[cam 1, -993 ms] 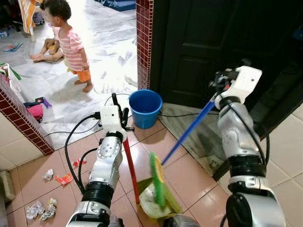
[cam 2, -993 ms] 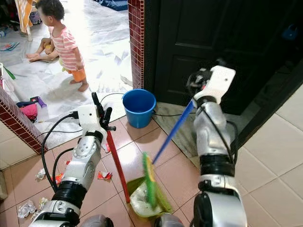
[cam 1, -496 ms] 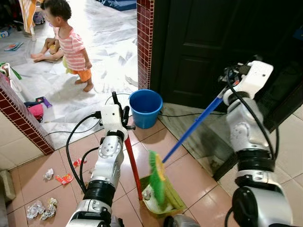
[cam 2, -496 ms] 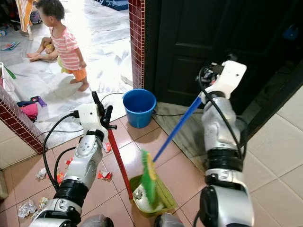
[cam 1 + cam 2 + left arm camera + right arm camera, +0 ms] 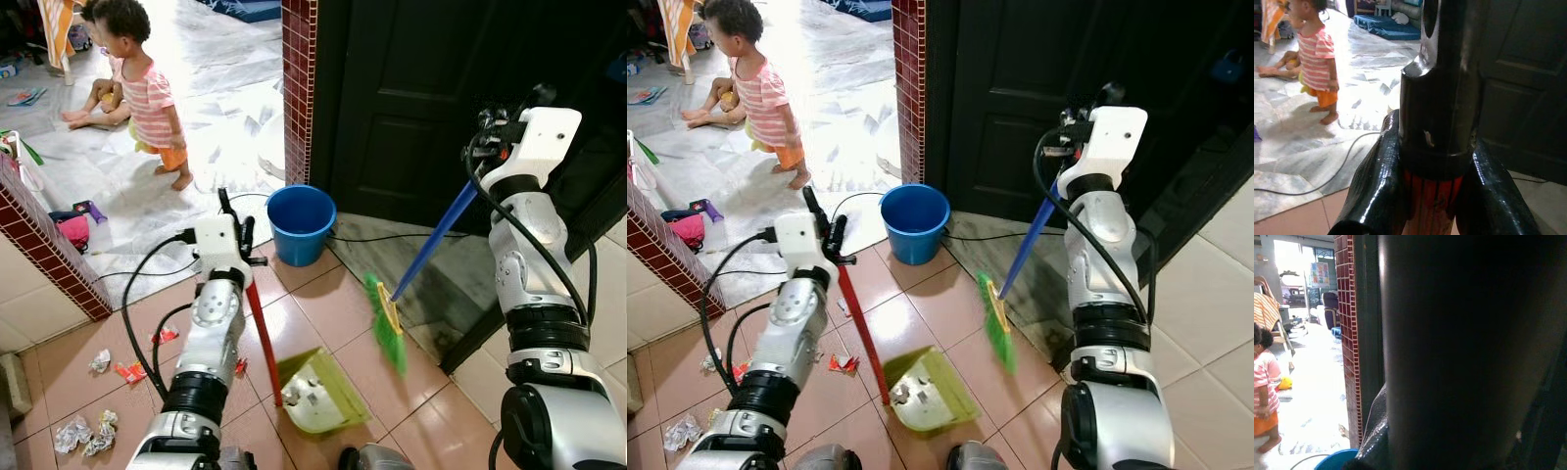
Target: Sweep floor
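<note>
A green dustpan (image 5: 318, 392) rests on the tiled floor with white scraps lying in it. Its red handle (image 5: 263, 338) rises upright to my left gripper (image 5: 235, 217), which is shut on the handle's top; the left wrist view shows both fingers (image 5: 1376, 191) clamped round the red stick. My right gripper (image 5: 495, 127) is shut on the blue handle (image 5: 436, 235) of a broom, up by the dark door. The broom's green bristles (image 5: 387, 323) hang off the floor, to the right of the dustpan. Crumpled paper (image 5: 83, 431) and red wrappers (image 5: 132, 370) lie on the tiles at the left.
A blue bucket (image 5: 300, 223) stands by the brick pillar (image 5: 299, 88). A small child (image 5: 147, 93) stands on the white floor beyond. A low brick wall (image 5: 49, 250) borders the left, and black cables (image 5: 147, 284) trail across the floor. The dark door (image 5: 421, 88) is behind the broom.
The broom head has lifted out of the dustpan and swung up to the right as my right arm moved right. The dustpan and left arm shifted slightly left.
</note>
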Robot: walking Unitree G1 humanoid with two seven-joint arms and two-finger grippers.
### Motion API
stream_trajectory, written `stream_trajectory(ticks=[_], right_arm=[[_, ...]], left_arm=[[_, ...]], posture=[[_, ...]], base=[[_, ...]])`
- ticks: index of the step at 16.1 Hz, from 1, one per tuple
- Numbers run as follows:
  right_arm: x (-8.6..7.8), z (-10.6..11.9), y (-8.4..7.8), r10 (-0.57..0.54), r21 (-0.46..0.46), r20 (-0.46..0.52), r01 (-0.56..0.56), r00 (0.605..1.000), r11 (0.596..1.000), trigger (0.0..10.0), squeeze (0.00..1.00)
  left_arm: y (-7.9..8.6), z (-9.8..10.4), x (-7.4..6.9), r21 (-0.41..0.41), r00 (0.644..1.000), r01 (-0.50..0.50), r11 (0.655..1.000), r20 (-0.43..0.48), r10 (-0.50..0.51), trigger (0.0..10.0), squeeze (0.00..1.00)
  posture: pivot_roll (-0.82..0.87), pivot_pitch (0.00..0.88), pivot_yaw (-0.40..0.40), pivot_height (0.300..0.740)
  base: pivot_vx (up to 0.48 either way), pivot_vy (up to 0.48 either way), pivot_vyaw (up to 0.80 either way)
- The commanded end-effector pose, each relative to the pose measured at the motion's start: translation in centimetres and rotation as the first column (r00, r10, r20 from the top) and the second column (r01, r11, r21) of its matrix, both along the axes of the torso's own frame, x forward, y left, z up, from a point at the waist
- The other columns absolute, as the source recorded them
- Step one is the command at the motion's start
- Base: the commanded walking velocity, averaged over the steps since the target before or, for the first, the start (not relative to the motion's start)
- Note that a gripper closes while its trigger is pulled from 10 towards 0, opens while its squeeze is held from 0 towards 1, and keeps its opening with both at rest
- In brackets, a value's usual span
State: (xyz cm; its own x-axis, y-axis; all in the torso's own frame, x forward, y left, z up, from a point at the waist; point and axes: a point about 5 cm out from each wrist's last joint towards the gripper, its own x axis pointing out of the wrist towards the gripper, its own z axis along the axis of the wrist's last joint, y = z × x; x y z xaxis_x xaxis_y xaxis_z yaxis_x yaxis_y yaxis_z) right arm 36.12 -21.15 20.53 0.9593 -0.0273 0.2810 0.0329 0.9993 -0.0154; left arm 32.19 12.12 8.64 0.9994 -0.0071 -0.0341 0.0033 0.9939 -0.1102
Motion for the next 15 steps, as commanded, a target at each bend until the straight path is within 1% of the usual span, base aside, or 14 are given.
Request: stream_trajectory(ticks=[1, 2, 3, 4, 5, 8, 9, 10, 11, 12, 15], right_arm=[[-0.2, 0.0, 0.1, 0.005, -0.035, 0.021, -0.004, 1.000, 0.999, 10.0, 0.00], [-0.4, -0.6, 0.3, 0.009, -0.060, 0.012, -0.008, 1.000, 0.998, 10.0, 0.00], [-0.7, -1.4, 0.6, 0.012, -0.083, -0.003, -0.012, 1.000, 0.996, 10.0, 0.00], [-1.3, -2.8, 0.7, -0.021, -0.132, -0.028, 0.017, 0.999, 0.991, 10.0, 0.00], [-1.9, -4.5, 0.9, -0.028, -0.132, -0.067, 0.019, 0.997, 0.991, 10.0, 0.00], [-3.2, -7.5, 1.8, -0.020, -0.153, -0.146, -0.003, 0.989, 0.988, 10.0, 0.00], [-3.4, -8.0, 2.0, -0.018, -0.153, -0.160, -0.007, 0.987, 0.988, 10.0, 0.00], [-3.6, -8.6, 2.3, -0.013, -0.147, -0.175, -0.013, 0.984, 0.989, 10.0, 0.00], [-4.0, -9.3, 2.6, -0.005, -0.143, -0.195, -0.023, 0.981, 0.989, 10.0, 0.00], [-4.2, -9.7, 2.8, -0.002, -0.145, -0.210, -0.030, 0.978, 0.989, 10.0, 0.00], [-4.6, -10.4, 4.1, 0.034, -0.111, -0.223, -0.059, 0.974, 0.992, 10.0, 0.00]], left_arm=[[0.3, 1.6, 0.4, -0.012, 0.998, -0.004, 1.000, 0.069, 0.004, 10.0, 0.00], [0.5, 1.9, 0.4, -0.008, 0.996, -0.009, 1.000, 0.083, 0.010, 10.0, 0.00], [1.0, 2.5, 0.4, -0.002, 0.993, -0.025, 1.000, 0.115, 0.025, 10.0, 0.00], [2.0, 3.9, 0.5, 0.007, 0.982, -0.082, 0.997, 0.169, 0.080, 10.0, 0.00], [3.0, 5.4, 0.6, -0.004, 0.968, -0.124, 0.992, 0.221, 0.122, 10.0, 0.00], [4.7, 8.5, 0.7, -0.028, 0.938, -0.170, 0.985, 0.303, 0.170, 10.0, 0.00], [4.9, 9.0, 0.7, -0.027, 0.932, -0.174, 0.984, 0.318, 0.173, 10.0, 0.00], [5.3, 9.7, 0.6, -0.006, 0.920, -0.210, 0.978, 0.336, 0.200, 10.0, 0.00], [5.4, 10.6, 0.6, -0.023, 0.910, -0.214, 0.977, 0.358, 0.208, 10.0, 0.00], [5.4, 11.3, 0.6, -0.038, 0.904, -0.206, 0.978, 0.374, 0.205, 10.0, 0.00], [6.4, 14.0, 0.9, -0.046, 0.861, -0.241, 0.969, 0.451, 0.236, 10.0, 0.00]], posture=[[-0.06, 0.000, -0.013, 0.740], [-0.06, 0.000, -0.012, 0.740], [-0.06, 0.000, -0.011, 0.740], [-0.06, 0.000, -0.013, 0.740], [-0.04, 0.000, -0.016, 0.740], [-0.03, 0.000, -0.013, 0.740], [-0.03, 0.000, -0.013, 0.740], [-0.03, 0.000, -0.013, 0.740], [-0.03, 0.000, -0.016, 0.740], [-0.02, 0.000, -0.014, 0.740], [-0.02, 0.000, -0.001, 0.740]], base=[[0.000, 0.000, 0.00], [0.000, 0.000, 0.00], [0.000, 0.000, 0.00], [0.000, 0.000, 0.00], [0.000, 0.000, 0.00], [0.000, 0.000, 0.00], [0.000, 0.000, 0.00], [0.000, 0.000, 0.00], [0.000, 0.000, 0.00], [0.000, 0.000, -0.48], [0.000, 0.000, -0.46]])
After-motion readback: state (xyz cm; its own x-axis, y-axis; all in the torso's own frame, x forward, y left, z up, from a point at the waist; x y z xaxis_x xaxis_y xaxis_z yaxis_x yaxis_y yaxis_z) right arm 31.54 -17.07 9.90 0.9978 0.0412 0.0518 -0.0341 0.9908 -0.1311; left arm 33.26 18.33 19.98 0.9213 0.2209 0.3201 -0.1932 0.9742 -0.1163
